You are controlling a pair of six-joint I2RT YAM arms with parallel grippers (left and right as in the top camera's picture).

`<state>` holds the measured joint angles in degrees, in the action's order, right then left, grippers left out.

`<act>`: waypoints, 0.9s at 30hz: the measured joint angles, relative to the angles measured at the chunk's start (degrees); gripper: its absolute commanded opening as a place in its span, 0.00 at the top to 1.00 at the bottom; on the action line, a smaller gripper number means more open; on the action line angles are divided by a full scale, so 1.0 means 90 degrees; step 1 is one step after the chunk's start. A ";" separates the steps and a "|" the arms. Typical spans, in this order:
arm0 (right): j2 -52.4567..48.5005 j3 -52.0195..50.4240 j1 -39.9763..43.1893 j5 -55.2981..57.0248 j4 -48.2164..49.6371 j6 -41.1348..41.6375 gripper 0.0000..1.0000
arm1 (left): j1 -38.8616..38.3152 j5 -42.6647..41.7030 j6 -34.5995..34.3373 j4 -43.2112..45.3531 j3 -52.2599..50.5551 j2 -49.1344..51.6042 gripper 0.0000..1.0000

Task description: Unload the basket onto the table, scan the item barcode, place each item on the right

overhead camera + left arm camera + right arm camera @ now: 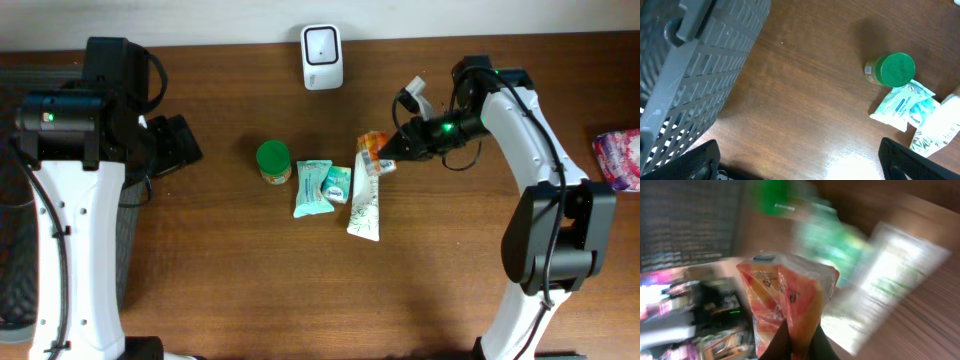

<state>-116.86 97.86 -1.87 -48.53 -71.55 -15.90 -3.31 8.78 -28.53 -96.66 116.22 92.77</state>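
The right gripper (386, 151) pinches an orange packet (370, 146) at its tips. Just beside the jaws lies a white pouch (365, 206). Past the jaws sit two blue-green packs (312, 188), then a green-topped jar (273, 160).

Table (790, 100) showed smooth brown wood grain with a soft sheen. Orange packet (790, 295) was crinkled, glossy plastic film. Basket (700, 75) looked matt grey moulded plastic. Jar lid (897, 69) was green plastic, faintly stippled (label too small to judge). Teal pouches (902, 105) had shiny film wrap
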 measured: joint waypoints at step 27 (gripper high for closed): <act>-0.0833 0.0189 -0.1812 0.6130 0.8774 0.0563 0.96 | 0.0000 0.0000 0.0000 0.0000 0.0000 0.0000 0.01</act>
<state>-124.36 99.57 -18.17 6.63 7.42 -10.83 -3.31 8.78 -28.53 -96.66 116.22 92.77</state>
